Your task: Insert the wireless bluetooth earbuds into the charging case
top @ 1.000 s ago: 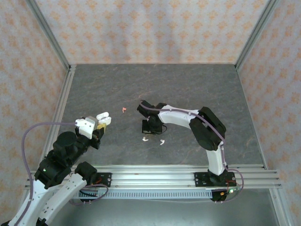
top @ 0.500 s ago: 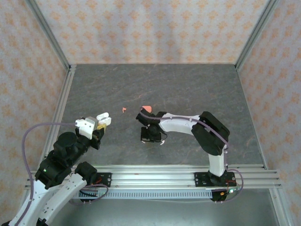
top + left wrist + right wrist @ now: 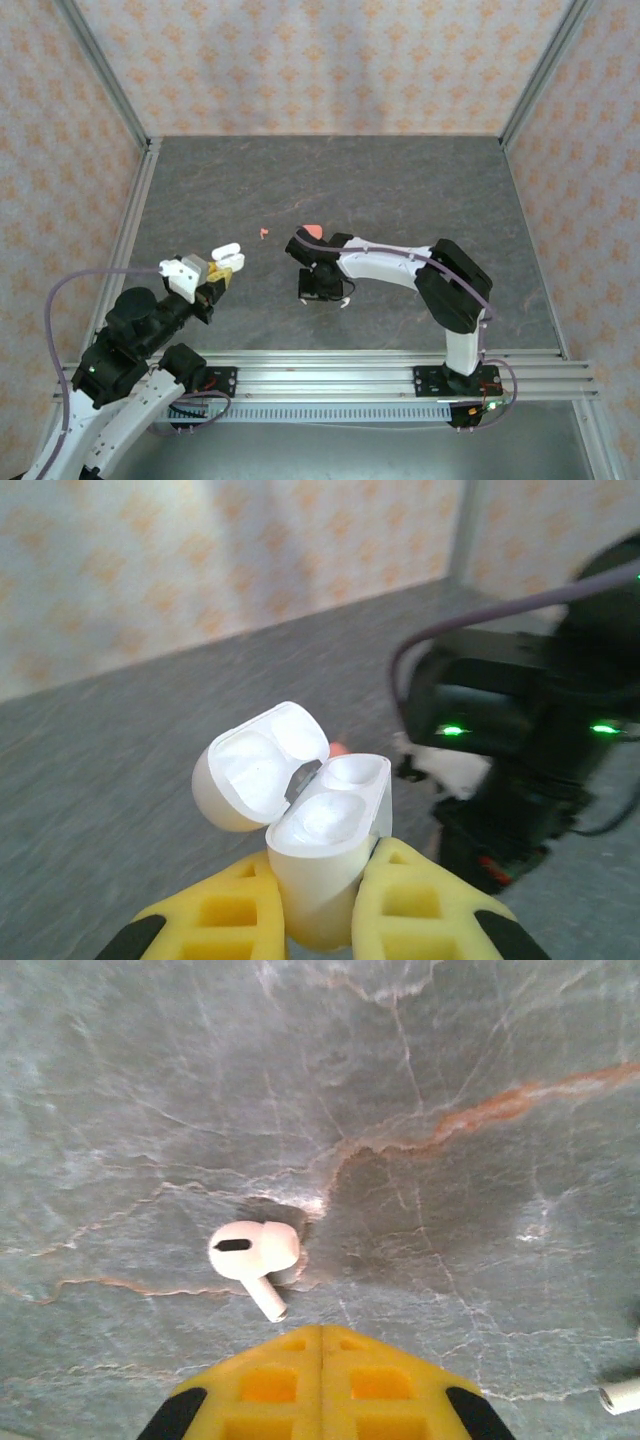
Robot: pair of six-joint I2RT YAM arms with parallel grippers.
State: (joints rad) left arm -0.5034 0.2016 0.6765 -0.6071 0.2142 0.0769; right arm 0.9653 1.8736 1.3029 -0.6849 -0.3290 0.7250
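The left hand [image 3: 325, 880] pinches an open white plastic pebble case [image 3: 322, 825], its wells empty in the wrist view; the right hand [image 3: 322, 1335], closed and empty, sits beside a tiny white stemmed earbud [image 3: 255, 1250].

A white earbud [image 3: 252, 1252] lies on the grey table [image 3: 450, 1040], just past the tips of the right gripper [image 3: 321, 1335]. Its yellow fingers [image 3: 260, 1385] are pressed together. A small white bit [image 3: 620, 1396] at the right edge may be another earbud's stem.

Left end effector [image 3: 325, 865] clamped, right [image 3: 320, 1348] seemingly shut
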